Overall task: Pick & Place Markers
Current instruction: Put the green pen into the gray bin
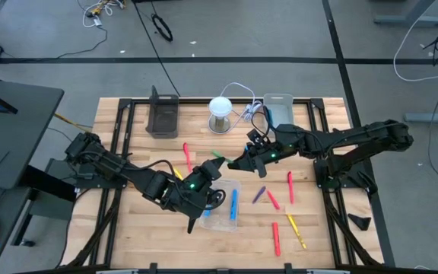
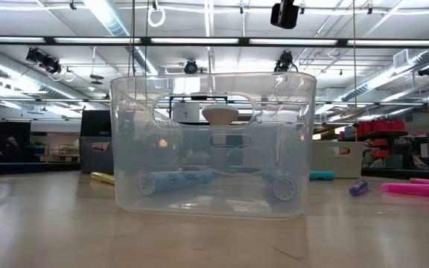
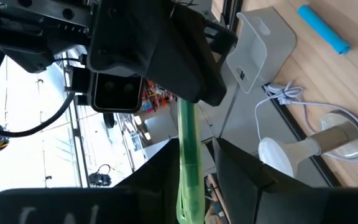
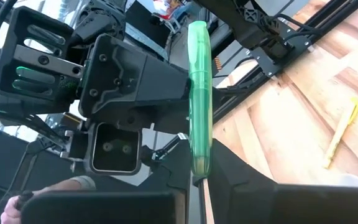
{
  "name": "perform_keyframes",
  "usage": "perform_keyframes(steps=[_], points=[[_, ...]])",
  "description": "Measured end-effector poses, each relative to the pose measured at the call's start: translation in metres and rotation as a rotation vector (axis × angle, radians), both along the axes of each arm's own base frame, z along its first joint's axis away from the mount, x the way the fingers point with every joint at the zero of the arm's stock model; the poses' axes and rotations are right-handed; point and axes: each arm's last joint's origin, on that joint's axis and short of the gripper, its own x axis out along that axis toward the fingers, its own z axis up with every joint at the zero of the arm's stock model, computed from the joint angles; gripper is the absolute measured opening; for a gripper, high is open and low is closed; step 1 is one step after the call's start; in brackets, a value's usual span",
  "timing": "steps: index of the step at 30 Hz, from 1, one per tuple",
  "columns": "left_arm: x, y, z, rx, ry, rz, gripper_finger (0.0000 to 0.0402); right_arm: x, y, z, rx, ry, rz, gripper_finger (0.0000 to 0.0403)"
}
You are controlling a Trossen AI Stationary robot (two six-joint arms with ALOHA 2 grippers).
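A green marker (image 1: pixel 217 157) is suspended above the table (image 1: pixel 128 221) between the two pincers, just beyond the clear tray (image 1: pixel 220 204) and near the table's middle. In the right wrist view the green marker (image 4: pixel 199 93) stands between the right pincer's own fingers (image 4: pixel 229 168), which are closed on its lower end; its upper end reaches the left pincer opposite. In the left wrist view the same marker (image 3: pixel 188 155) runs between the left pincer's fingers (image 3: pixel 241 168), which stand slightly apart and close alongside its shaft; whether they press on it cannot be determined. The left pincer (image 1: pixel 210 170) approaches from the left side of the table, the right pincer (image 1: pixel 238 161) from the right. The clear tray holds two blue markers (image 1: pixel 233 202), also visible through the tray wall in the low view (image 2: pixel 173 180). On the table lie further markers: a red one (image 1: pixel 187 155) left of the pincers, a purple one (image 1: pixel 259 195), red ones (image 1: pixel 290 186) (image 1: pixel 276 237) and a yellow one (image 1: pixel 296 230) on the right. A dark tray (image 1: pixel 163 114), a white round lamp (image 1: pixel 220 113) with its cable and a grey tray (image 1: pixel 278 108) stand along the far edge.
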Motion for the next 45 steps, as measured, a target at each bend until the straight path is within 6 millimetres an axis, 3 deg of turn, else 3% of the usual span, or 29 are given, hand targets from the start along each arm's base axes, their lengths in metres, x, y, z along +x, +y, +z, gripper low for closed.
perform_keyframes(steps=[14, 23, 38, 45], points=[[0.003, 0.005, 0.0, -0.021, 0.004, -0.017, 0.0065, -0.001, 0.001, -0.002, 0.015, 0.025, 0.033, 0.0027], [0.01, 0.022, 0.0, -0.029, -0.002, 0.025, 0.0075, 0.0, 0.001, -0.002, 0.017, 0.029, 0.038, 0.0027], [0.013, 0.026, 0.001, -0.049, -0.02, 0.019, 0.01, -0.001, 0.001, -0.002, 0.012, 0.022, 0.061, 0.0027], [0.013, 0.026, 0.002, -0.046, -0.027, 0.027, 0.0052, -0.001, 0.002, -0.002, 0.018, 0.023, 0.064, 0.0027]])
